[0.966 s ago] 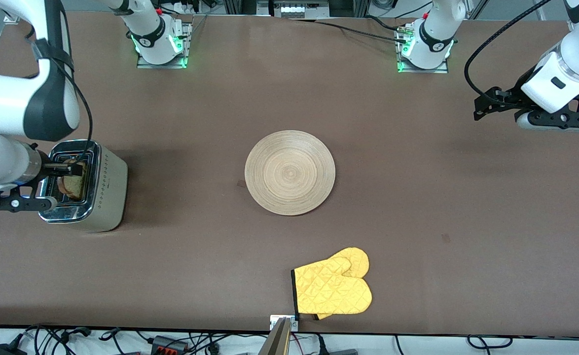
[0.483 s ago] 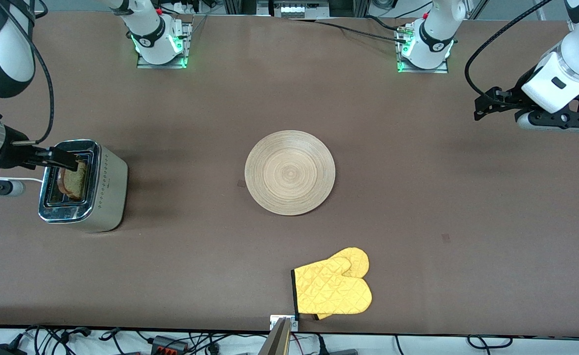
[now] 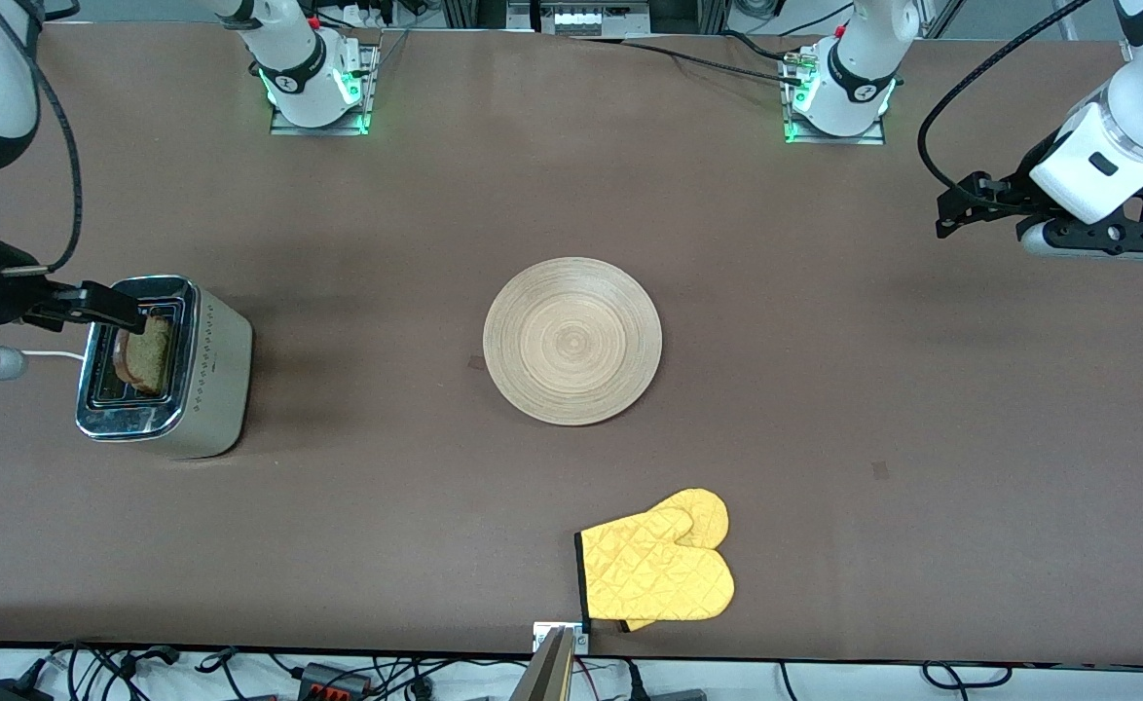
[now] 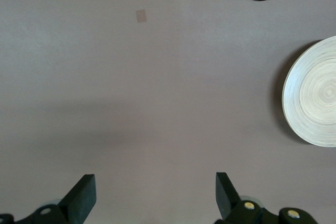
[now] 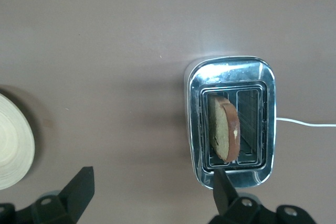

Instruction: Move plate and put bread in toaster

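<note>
Bread seated in the toaster slot, both pincers empty

The bread, a pale speckled slice edged by dark crust, is judged light, soft and crumbly; it is best taken by its flat faces. It is seen leaning in one slot of the chrome-topped toaster at the right arm's end of the surface. The right pincer is spread wide over the toaster. The left pincer is held wide over bare surface, waiting. The wooden plate lies mid-surface

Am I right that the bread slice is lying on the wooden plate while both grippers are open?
Not quite. The bread stands in a slot of the toaster, as the right wrist view shows; the plate holds nothing. The left gripper and right gripper are indeed open.
</note>
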Tool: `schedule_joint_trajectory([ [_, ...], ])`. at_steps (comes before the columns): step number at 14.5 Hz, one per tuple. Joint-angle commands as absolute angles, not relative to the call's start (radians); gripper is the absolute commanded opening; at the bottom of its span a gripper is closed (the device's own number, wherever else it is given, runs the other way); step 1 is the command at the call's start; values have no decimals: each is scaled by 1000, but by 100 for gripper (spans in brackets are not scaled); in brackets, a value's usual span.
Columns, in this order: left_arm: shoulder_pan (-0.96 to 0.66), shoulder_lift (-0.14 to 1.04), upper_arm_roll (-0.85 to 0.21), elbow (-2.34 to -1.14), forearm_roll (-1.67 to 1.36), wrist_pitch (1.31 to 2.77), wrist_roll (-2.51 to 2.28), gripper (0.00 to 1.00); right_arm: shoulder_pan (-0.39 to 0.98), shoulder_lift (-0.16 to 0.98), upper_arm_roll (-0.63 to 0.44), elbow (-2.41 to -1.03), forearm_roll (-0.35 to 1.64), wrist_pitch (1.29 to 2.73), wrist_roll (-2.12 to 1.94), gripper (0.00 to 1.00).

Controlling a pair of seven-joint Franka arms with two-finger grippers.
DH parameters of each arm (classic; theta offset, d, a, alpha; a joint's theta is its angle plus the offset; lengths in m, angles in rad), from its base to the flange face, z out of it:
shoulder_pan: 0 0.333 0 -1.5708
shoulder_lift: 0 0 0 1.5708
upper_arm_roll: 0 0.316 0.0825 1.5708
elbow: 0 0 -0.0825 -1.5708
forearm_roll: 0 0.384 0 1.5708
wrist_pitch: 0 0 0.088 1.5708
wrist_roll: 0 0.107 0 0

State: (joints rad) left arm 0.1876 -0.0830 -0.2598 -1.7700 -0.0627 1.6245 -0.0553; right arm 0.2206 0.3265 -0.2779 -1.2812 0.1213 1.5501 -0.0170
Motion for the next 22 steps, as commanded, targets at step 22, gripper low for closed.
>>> schedule_joint_trajectory([
  [22,193,-66,-265,-1749,15,1611,-58,100,-18,-100,-20,-1815,-15,1723,-23,100],
])
